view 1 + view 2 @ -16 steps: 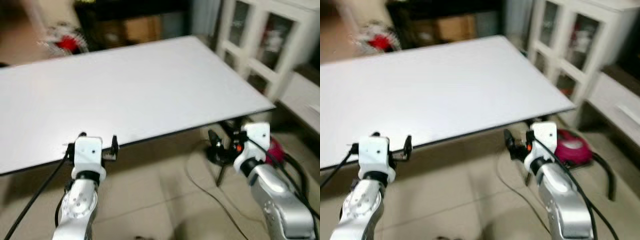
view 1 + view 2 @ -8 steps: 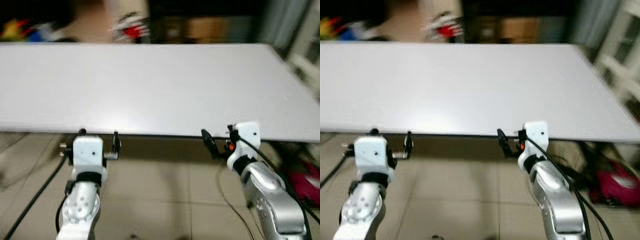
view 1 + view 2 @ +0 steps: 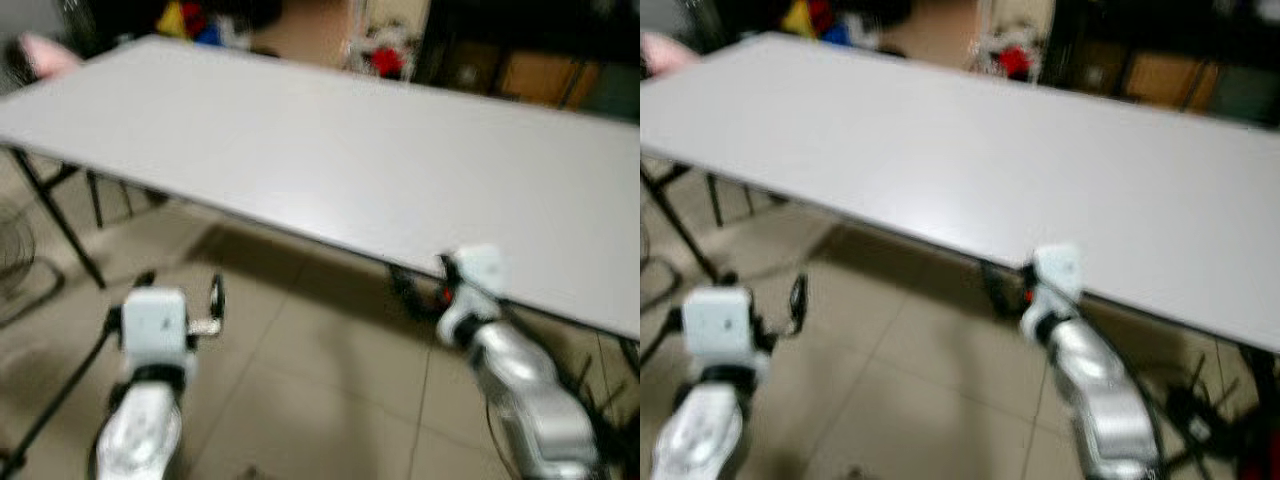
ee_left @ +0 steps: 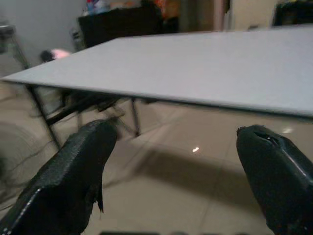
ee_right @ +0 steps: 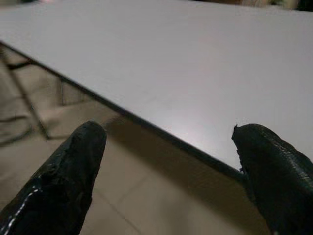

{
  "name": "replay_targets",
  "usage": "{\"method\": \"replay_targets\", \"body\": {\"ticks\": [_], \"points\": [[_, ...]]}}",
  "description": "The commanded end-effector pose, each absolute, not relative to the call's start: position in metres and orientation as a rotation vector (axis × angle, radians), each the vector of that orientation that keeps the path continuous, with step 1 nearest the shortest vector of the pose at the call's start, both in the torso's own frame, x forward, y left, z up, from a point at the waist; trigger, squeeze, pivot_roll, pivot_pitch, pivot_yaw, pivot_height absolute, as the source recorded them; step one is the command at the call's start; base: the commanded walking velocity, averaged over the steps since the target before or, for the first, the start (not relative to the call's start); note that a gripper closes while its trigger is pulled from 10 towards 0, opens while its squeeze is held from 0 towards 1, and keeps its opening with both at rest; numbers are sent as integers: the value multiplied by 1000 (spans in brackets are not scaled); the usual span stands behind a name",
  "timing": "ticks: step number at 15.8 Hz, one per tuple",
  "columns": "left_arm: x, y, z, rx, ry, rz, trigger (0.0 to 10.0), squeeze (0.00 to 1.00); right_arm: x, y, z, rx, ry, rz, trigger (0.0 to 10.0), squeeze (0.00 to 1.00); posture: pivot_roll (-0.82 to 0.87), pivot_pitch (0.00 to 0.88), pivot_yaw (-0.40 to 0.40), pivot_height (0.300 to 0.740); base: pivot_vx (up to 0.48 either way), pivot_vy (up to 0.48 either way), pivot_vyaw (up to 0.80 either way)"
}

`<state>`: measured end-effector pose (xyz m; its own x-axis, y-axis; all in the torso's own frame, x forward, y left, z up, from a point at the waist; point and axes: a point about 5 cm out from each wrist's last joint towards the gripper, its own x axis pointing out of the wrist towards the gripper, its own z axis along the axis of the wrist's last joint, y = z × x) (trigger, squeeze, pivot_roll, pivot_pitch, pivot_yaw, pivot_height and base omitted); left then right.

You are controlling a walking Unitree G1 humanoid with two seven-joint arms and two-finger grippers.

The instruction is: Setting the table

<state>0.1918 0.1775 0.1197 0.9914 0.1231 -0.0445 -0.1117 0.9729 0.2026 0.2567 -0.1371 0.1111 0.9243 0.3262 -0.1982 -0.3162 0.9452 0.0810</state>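
From the head views we judge the task barely begun: the white table (image 3: pixel 330 160) carries nothing we can see, and no dishes or cutlery are in reach, so all of the setting is left. Its long axis runs from the robot's far left to its near right, so the near edge crosses the picture at a slant. The left gripper (image 3: pixel 180 297) hangs over the tiled floor (image 3: pixel 300 380), short of that edge and apart from it, while the right gripper (image 3: pixel 425 290) sits just under the edge; these frames are blurred, as if the robot is walking or turning. In the left wrist view the jaws stand wide apart and hold nothing, one finger (image 4: pixel 73 171) on each side, with the table ahead of and above them and its dark legs (image 4: pixel 44 117) beyond. In the right wrist view the jaws are likewise spread and empty, and the table edge (image 5: pixel 161 134) runs slantwise just ahead of the fingers (image 5: pixel 58 186).
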Motion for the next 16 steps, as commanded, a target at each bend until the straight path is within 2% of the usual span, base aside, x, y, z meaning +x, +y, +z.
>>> {"method": "replay_targets", "body": {"ticks": [1,5,16], "points": [[192,176,121,222,59,114,10000,0,260,-141,114,41,192,322,10000,1000,-51,0,-1,740,0,0,800],[194,180,124,210,51,139,10000,0,261,-141,114,44,191,325,10000,1000,-51,0,3,740,66,0,800],[183,179,126,226,49,146,10000,0,261,-125,110,55,209,513,10000,1000,-25,0,-3,740,369,0,800]]}}
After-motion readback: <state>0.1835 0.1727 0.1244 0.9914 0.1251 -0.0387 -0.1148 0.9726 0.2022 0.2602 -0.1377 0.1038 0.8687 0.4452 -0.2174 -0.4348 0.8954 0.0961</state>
